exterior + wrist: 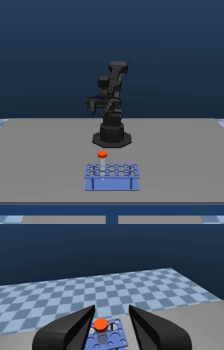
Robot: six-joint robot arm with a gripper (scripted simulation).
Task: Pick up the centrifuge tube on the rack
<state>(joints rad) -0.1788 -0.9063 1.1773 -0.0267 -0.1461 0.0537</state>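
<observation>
Frontal overview; wrist closeup, rack [112, 177] shared

The black arm [111, 107] stands in the middle of the exterior frame, rising from a wide round base [112, 137]. Its upper part folds over at the top and reaches down toward the exterior view's left. The gripper [111, 316] shows in the lower middle of the wrist frame, its two dark fingers [75, 328] spread apart with a clear gap between them
</observation>
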